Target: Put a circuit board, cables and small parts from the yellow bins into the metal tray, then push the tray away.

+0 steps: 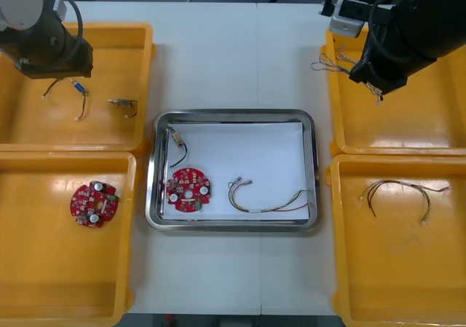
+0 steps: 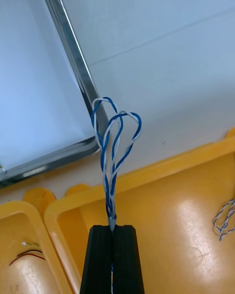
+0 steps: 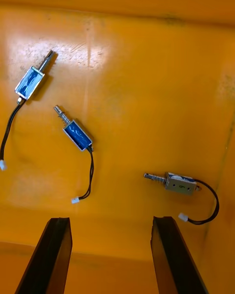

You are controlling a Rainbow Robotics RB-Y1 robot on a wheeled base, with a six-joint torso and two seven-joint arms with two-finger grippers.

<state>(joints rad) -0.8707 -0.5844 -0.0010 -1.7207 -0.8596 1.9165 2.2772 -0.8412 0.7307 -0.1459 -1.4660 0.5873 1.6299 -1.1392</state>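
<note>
Cable (image 2: 113,147) for the tray (image 1: 231,115)
Upper right, our right hand (image 2: 112,228) is clenching the cable over a bin (image 1: 408,123); we should be lifting its loop clear of the tray rim. Left hand (image 3: 111,219), upper left, is hanging released.

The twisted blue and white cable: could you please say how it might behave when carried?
Probably light: the blue and white cable is thin. Its loops hold open beyond the right gripper, so likely springy. Pinched around its middle, it may swing.

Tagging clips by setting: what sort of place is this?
Probably an electronics kitting bench: yellow bins flank a metal tray holding a circuit board; right gripper holds a twisted cable over one bin, left gripper open over small metal parts.
</note>
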